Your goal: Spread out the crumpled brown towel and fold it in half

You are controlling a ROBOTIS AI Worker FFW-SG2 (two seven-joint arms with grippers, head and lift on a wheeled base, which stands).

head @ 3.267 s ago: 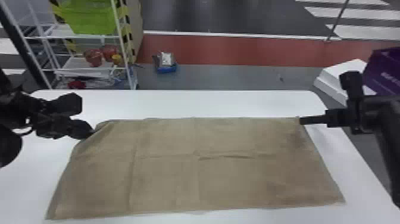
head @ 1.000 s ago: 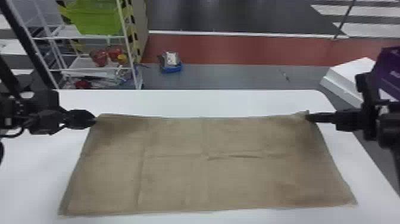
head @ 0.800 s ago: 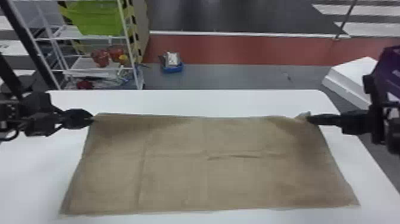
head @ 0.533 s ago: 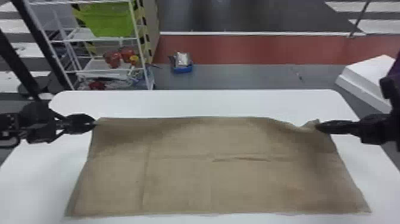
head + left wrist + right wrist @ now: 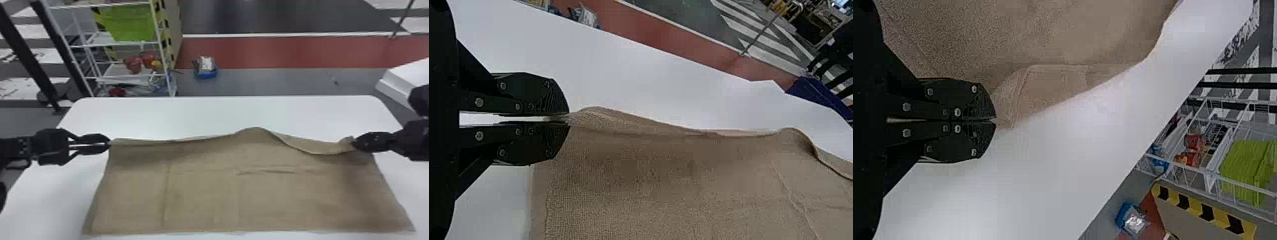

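Observation:
The brown towel (image 5: 204, 191) lies spread wide on the white table, its far edge arched up right of the middle and its far right part turned over in a small flap. At the far left corner, my left gripper (image 5: 109, 143) is shut on the cloth. My right gripper (image 5: 355, 144) is shut on the far right corner. In the left wrist view, the left gripper (image 5: 568, 119) pinches the edge of the towel (image 5: 669, 185). The right gripper (image 5: 995, 121) holds a creased bit of towel (image 5: 1053, 90) in the right wrist view.
White table surface (image 5: 223, 115) stretches beyond the towel's far edge. Past the table stand a wire rack (image 5: 162, 63) with a green bin (image 5: 129, 22), a blue container (image 5: 206, 71) on the floor, and a white box (image 5: 405, 79) at the right.
The towel's far edge, nearly straight before, has risen right of the middle and sags beside the right gripper. The background has shifted rightward in the head view, and the grippers now sit slightly farther apart.

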